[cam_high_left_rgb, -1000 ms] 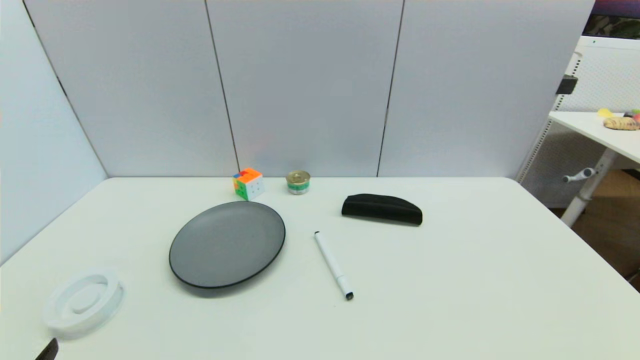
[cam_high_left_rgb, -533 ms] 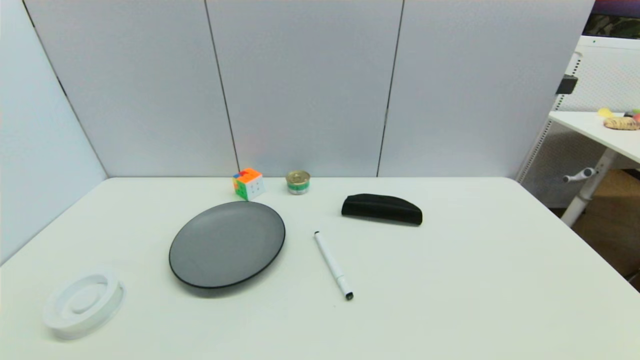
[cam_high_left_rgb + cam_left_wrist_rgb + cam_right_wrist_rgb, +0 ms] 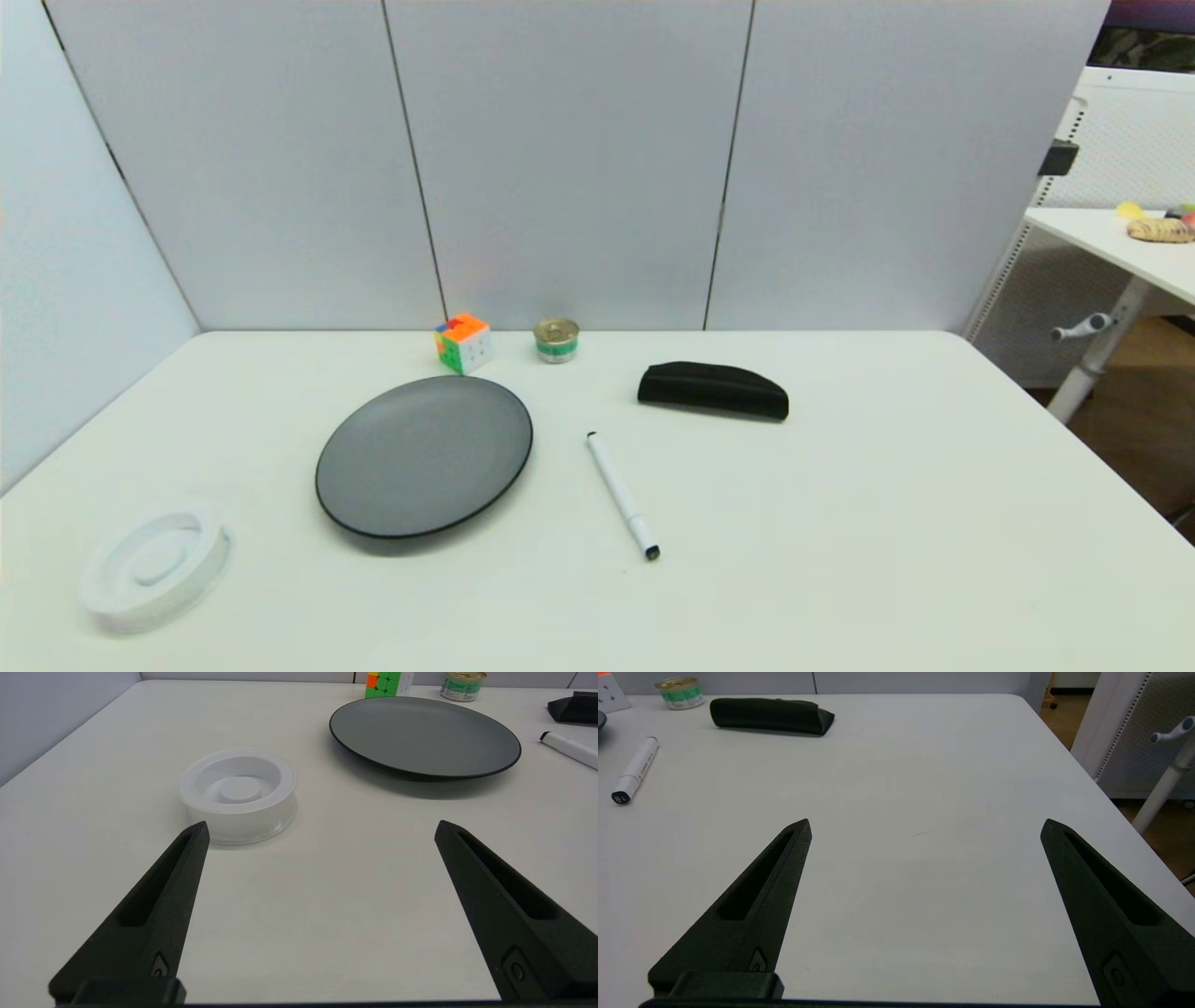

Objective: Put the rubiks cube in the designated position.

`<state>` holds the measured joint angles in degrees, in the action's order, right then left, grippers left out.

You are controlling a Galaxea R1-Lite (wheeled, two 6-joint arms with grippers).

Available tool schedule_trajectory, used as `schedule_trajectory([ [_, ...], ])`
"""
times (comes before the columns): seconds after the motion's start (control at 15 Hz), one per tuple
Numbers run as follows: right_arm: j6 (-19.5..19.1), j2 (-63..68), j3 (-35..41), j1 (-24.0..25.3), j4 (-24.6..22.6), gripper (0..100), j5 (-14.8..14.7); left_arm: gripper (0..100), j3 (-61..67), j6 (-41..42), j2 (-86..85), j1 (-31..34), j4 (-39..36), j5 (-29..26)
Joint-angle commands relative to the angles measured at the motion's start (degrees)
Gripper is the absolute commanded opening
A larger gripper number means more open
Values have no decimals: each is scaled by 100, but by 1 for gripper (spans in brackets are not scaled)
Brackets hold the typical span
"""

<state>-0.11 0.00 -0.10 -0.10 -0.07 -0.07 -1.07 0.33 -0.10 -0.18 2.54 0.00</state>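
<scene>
One rubiks cube [image 3: 463,343] sitting just behind one grey plate [image 3: 424,455]; one can [image 3: 556,340], marker [image 3: 623,495], pouch [image 3: 713,389] lying nearby. Left tool [image 3: 320,828], right tool [image 3: 924,826] both hanging spread apart, holding nothing.

Plate [image 3: 424,455] as landmark on desk [image 3: 840,523]: rubiks cube [image 3: 463,343] just behind; can [image 3: 556,340] behind-right; marker [image 3: 623,495] right; pouch [image 3: 713,389] farther right; ring dish [image 3: 154,566] front-left.

Rubiks cube [image 3: 463,343]: orange, green, white squares. Plate [image 3: 424,455]: dark grey. Ring dish [image 3: 154,566], worktop [image 3: 887,523]: white. Pouch [image 3: 713,390]: black. Can [image 3: 556,341]: green-banded.
</scene>
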Motion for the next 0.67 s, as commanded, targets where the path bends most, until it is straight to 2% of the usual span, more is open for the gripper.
schedule_trajectory([
  [0.07, 2, 0, 1, 1, -1, 100, -10, 100, 2, 2, 19, 1, 1, 0],
  [0.67, 29, 9, 1, 1, -1, 100, -10, 100, 2, 2, 19, 1, 1, 0],
])
